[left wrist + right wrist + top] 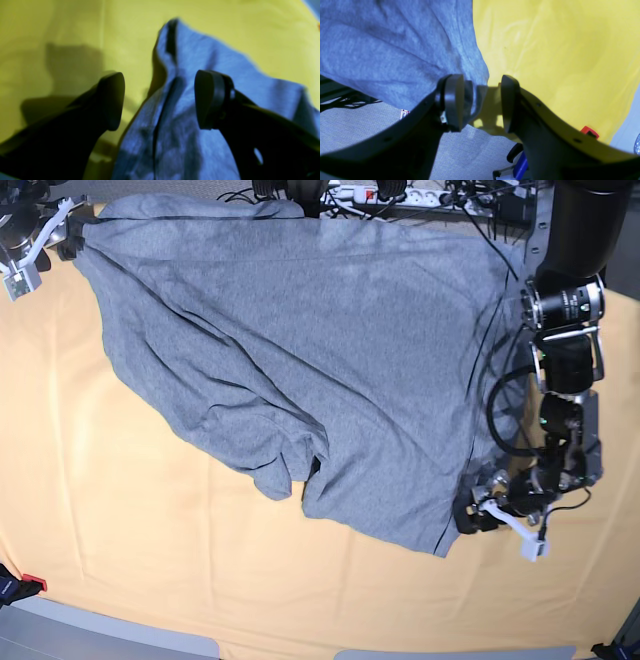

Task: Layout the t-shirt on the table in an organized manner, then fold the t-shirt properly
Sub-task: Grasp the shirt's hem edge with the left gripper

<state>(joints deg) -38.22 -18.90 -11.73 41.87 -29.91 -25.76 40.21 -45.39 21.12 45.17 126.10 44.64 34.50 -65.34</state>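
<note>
The heather-grey t-shirt [330, 350] lies spread and wrinkled, plain side up, over the far half of the yellow-orange table [120, 520]. My left gripper [470, 518] sits at the shirt's near right corner. In the left wrist view its fingers [112, 100] stand wide open over a dark-seamed fold of the t-shirt [200, 57], pinching nothing. My right gripper [62, 242] is at the shirt's far left corner by the table's edge. In the right wrist view it [481, 102] is open, and a cloth corner [476, 96] hangs beside one finger [452, 102].
Cables and a power strip [400, 192] run along the far edge behind the shirt. A small red item [33, 583] sits at the near left corner. The right wrist view shows grey floor [370, 130] and a blue object [520, 167] below the table edge.
</note>
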